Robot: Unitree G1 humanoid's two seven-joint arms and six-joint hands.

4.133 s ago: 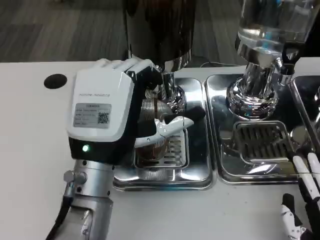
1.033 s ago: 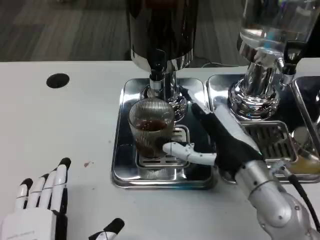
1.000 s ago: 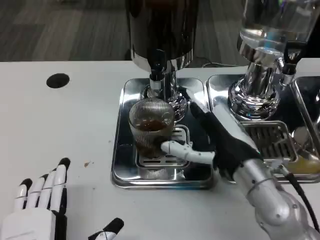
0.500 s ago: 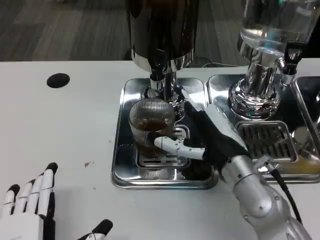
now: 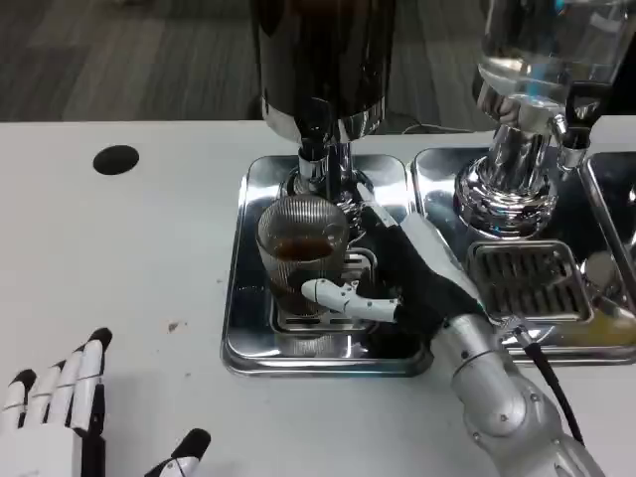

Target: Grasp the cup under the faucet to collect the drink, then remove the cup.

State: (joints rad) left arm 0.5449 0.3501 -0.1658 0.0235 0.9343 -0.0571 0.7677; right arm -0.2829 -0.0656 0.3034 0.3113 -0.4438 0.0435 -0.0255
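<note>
The cup, a ribbed glass with dark drink in its lower part, stands upright on the grate of the left drip tray, right under the faucet of the dark dispenser. The right hand reaches in from the lower right over that tray, its back turned to the right. One of its fingers lies across the front of the cup, low down, and touches the glass; the others sit behind and to the right of the cup, partly hidden, so I cannot tell whether they press on it. The silver right forearm runs off toward the bottom right corner.

The left hand hovers at the bottom left over the white bench, holding nothing, its fingers straight and lying close side by side, with the thumb spread off to the right.

A second tray sits just beside the first, under a clear dispenser. A black round spot marks the bench at the left.
</note>
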